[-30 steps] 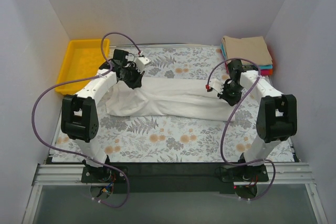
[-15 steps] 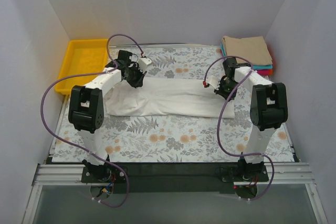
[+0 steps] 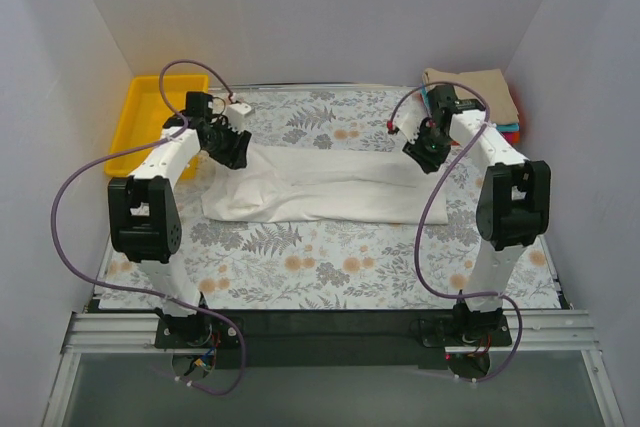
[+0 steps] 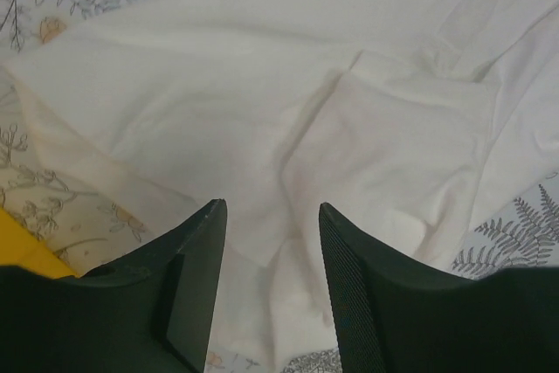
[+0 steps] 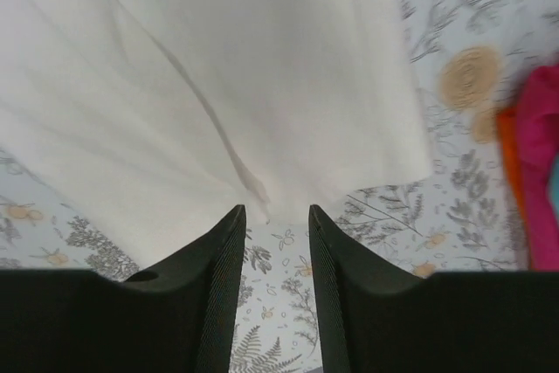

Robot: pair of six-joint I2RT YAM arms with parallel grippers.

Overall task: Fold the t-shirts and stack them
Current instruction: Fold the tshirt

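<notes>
The white t-shirt [image 3: 320, 185] lies folded into a long band across the floral table cover. My left gripper [image 3: 232, 147] is open and empty just above its left end; the left wrist view shows a sleeve [image 4: 393, 155] and the shirt body beyond my gripper [image 4: 271, 207]. My right gripper [image 3: 425, 152] is open and empty at the shirt's right end; in the right wrist view it [image 5: 277, 209] hangs over the table cover right at the shirt's edge [image 5: 262, 85]. The tan folded shirt [image 3: 468, 95] tops a stack with teal and red shirts [image 3: 508, 132] at the back right.
A yellow tray [image 3: 150, 122] sits at the back left, close to my left arm. The red shirt of the stack [image 5: 537, 163] shows at the right edge of the right wrist view. White walls close in the table on three sides.
The right gripper has moved toward the back of the table, the left one leftward. The white shirt is still rumpled at its left end, with its upper edge about where it was.
</notes>
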